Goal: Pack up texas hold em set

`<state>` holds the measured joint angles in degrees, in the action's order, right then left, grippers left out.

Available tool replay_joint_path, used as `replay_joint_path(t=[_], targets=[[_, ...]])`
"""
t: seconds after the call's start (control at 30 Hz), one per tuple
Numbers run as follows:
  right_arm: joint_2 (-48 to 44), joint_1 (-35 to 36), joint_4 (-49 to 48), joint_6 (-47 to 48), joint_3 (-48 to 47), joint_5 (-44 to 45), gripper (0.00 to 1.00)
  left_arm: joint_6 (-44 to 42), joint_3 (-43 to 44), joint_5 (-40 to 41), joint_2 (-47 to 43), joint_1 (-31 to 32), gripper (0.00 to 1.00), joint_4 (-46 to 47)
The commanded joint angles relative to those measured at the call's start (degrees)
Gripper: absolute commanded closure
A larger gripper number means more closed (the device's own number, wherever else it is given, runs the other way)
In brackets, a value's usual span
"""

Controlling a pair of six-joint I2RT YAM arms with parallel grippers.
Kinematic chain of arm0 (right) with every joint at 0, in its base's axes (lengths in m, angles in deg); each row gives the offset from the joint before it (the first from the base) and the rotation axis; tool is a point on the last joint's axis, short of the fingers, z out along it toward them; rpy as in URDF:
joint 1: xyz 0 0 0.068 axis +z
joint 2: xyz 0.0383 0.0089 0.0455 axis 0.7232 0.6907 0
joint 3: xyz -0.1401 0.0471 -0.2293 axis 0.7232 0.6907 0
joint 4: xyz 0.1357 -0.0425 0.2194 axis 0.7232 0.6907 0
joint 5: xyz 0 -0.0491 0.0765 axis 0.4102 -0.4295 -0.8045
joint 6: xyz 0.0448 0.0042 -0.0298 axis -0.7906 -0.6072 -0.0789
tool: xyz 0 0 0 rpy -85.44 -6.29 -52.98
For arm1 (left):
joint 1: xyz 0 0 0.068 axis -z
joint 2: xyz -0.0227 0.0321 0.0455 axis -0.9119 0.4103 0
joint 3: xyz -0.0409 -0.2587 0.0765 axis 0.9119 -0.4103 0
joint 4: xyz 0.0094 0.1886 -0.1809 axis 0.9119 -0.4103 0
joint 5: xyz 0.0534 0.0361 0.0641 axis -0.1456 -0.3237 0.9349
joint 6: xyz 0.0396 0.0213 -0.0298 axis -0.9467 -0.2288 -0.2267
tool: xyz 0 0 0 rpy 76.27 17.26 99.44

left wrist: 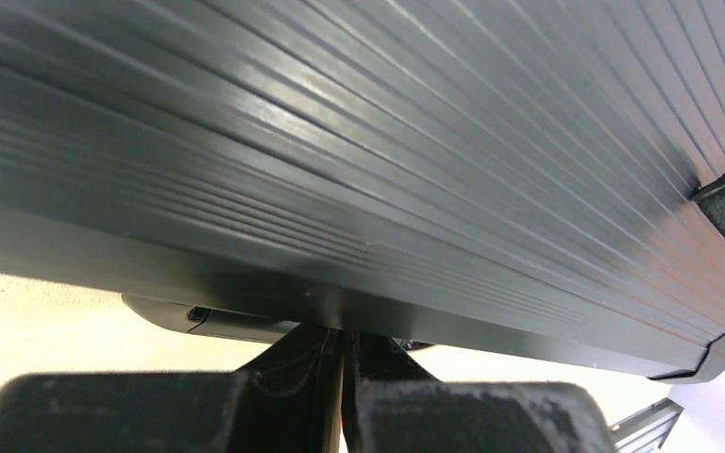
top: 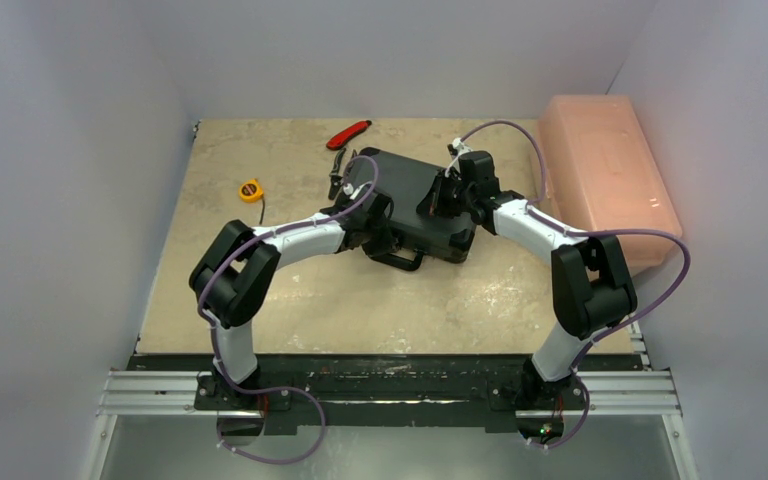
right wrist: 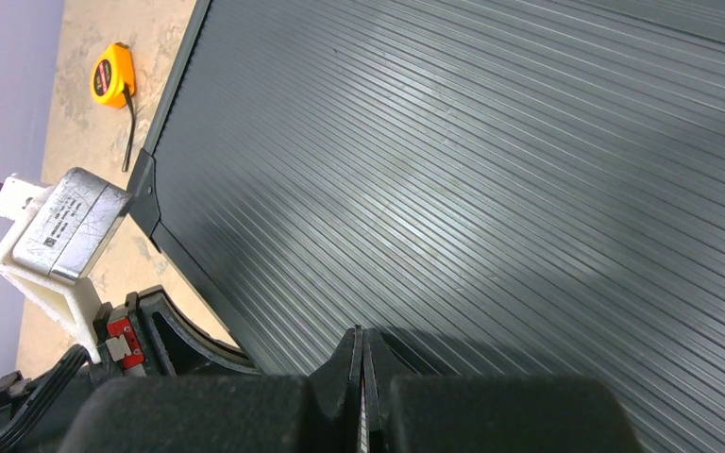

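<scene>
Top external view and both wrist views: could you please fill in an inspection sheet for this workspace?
Surface: beige table, mottled.
Job's things: black briefcase lying flat, lid down, handle toward the arms; chips, cards, dice: nothing seen.
Clutter: red utility knife behind the case; orange tape measure to its left; pink plastic box by the right wall.
Claws: left claw shut at the case's edge; right claw shut over the ribbed lid.
Cables: purple cables looped along both arms.
Surroundings: pale walls; metal rail under the bases.
</scene>
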<state>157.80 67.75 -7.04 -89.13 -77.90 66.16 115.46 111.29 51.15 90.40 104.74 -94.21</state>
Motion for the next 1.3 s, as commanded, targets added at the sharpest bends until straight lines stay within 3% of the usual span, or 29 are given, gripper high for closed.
replay_joint_path(t=[0.0, 0.5, 1.27], targets=[[3.1, 0.3, 7.1, 1.2, 2.0, 1.7, 1.00, 0.7, 0.3, 1.0, 0.2, -0.5, 1.00, 1.7], [3.0, 0.3, 7.1, 1.3, 1.9, 1.8, 1.00, 1.1, 1.8, 2.5, -0.8, -0.6, 1.00, -4.9], [3.3, 0.4, 7.3, 1.5, 1.9, 2.2, 1.00, 0.4, 4.5, 1.8, 2.9, -0.5, 1.00, -3.4]])
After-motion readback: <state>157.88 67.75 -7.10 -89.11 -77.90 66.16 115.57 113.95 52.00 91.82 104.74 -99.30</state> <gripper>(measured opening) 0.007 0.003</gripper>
